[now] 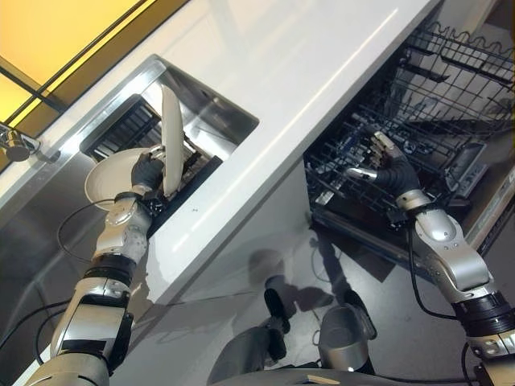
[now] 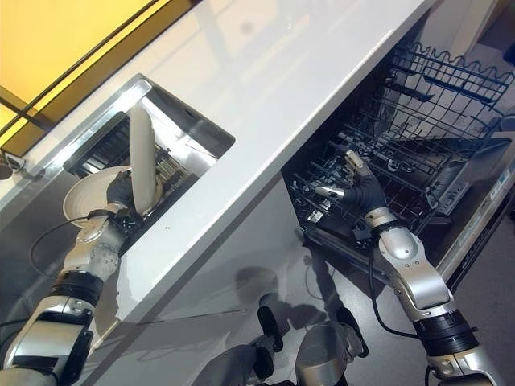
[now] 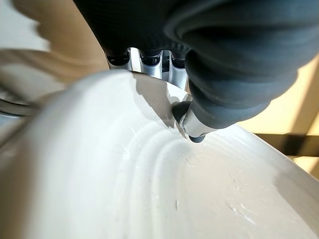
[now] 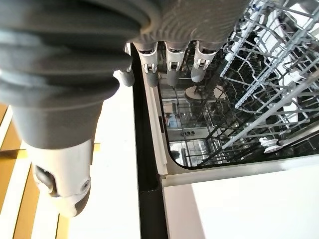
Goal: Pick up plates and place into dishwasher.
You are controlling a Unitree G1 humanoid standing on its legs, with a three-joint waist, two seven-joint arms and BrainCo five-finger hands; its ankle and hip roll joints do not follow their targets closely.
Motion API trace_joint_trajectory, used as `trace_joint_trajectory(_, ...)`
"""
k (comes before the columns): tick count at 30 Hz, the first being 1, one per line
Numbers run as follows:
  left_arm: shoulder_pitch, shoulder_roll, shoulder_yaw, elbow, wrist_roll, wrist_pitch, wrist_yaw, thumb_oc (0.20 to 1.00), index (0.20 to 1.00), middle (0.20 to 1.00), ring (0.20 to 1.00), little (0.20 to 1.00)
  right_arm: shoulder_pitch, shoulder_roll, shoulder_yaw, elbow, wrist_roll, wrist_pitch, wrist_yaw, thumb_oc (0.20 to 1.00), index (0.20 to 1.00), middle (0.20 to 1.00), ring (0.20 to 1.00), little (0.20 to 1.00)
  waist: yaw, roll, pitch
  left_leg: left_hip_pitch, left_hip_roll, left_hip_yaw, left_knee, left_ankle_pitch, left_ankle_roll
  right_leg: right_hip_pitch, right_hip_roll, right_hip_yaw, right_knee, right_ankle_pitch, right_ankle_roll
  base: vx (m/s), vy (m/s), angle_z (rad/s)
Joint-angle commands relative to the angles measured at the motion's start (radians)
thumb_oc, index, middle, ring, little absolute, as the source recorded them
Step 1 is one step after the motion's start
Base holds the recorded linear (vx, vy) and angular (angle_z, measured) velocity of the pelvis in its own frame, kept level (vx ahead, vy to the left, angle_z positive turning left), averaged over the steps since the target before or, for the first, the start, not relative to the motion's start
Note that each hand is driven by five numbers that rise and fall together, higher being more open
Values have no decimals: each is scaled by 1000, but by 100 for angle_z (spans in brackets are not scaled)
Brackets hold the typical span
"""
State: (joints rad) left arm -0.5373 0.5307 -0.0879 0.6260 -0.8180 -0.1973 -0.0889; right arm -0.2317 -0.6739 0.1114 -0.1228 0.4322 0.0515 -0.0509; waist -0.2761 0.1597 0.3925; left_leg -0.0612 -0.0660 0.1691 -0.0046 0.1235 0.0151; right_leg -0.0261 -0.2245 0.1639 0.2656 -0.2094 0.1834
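My left hand (image 1: 147,171) is shut on a white plate (image 1: 170,137), holding it upright on edge over the sink (image 1: 211,103). In the left wrist view the thumb (image 3: 192,132) presses on the plate's face (image 3: 149,189), with the fingers behind its rim. A second white plate (image 1: 103,178) rests in the sink just behind that hand. My right hand (image 1: 394,170) hovers over the dishwasher's lower rack (image 1: 338,161), open and holding nothing; its relaxed fingers (image 4: 172,69) show above the wire rack (image 4: 264,89).
A dark dish rack (image 1: 121,129) sits in the sink beside the plates. A white counter (image 1: 306,80) runs between sink and dishwasher. The upper wire rack (image 1: 467,72) stands pulled out at the far right. A faucet (image 1: 16,145) is at the left edge.
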Motion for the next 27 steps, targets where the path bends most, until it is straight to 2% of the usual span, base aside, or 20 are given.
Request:
trace_joint_trajectory(1,-2,3,107,-76,25,-147,82,200,200,200,200,200,-2,70,-49,-55,-36,-102,-8,1000,1000,1000,1000,1000,48,-68,-114,20,26,-22,187,-226,-75,-102,-63,4,-141,245,-8,-18,-68,12)
trace_joint_trajectory(3,12,-13,119,-122,71,-166,117,200,200,200,200,200,1,84,-59,-63,-56,-116,-28,1000,1000,1000,1000,1000,58,-72,-122,28,29,-26,181,-226,-74,-91,-63,-6,-147,243,-7,-19,-87,2)
trace_joint_trajectory(6,31,-22,134,-195,114,-156,145,200,200,200,200,200,11,103,-85,-79,-86,-135,-65,1000,1000,1000,1000,1000,73,-83,-142,39,33,-33,169,-226,-72,-70,-60,-24,-160,237,-4,-25,-107,5)
trace_joint_trajectory(13,86,20,177,-318,220,-155,211,200,200,200,200,200,54,119,-154,-109,-132,-131,-186,1000,1000,1000,1000,1000,97,-100,-192,70,52,-40,139,-224,-71,-38,-49,-59,-182,230,-5,-38,-114,8)
trace_joint_trajectory(15,100,37,193,-343,294,-161,273,200,200,200,200,200,69,126,-168,-109,-146,-136,-216,1000,1000,1000,1000,1000,100,-103,-205,79,57,-39,131,-225,-71,-29,-43,-64,-188,227,-6,-31,-113,7)
trace_joint_trajectory(18,125,100,227,-351,474,-186,428,200,200,200,200,200,89,120,-196,-115,-161,-151,-274,1000,1000,1000,1000,1000,106,-108,-229,93,65,-42,113,-224,-71,-15,-31,-70,-199,224,-7,-47,-124,2)
trace_joint_trajectory(22,147,195,268,-370,670,-144,613,200,200,200,200,200,109,95,-237,-130,-183,-189,-339,1000,1000,1000,1000,1000,113,-113,-259,114,75,-45,82,-220,-73,6,-14,-79,-220,220,-8,-82,-118,-2)
trace_joint_trajectory(27,181,267,295,-400,882,-97,795,200,200,200,200,200,110,68,-257,-173,-162,-236,-336,1000,1000,1000,1000,1000,127,-130,-293,129,91,-51,48,-200,-78,24,9,-93,-246,233,-12,-97,-135,1)
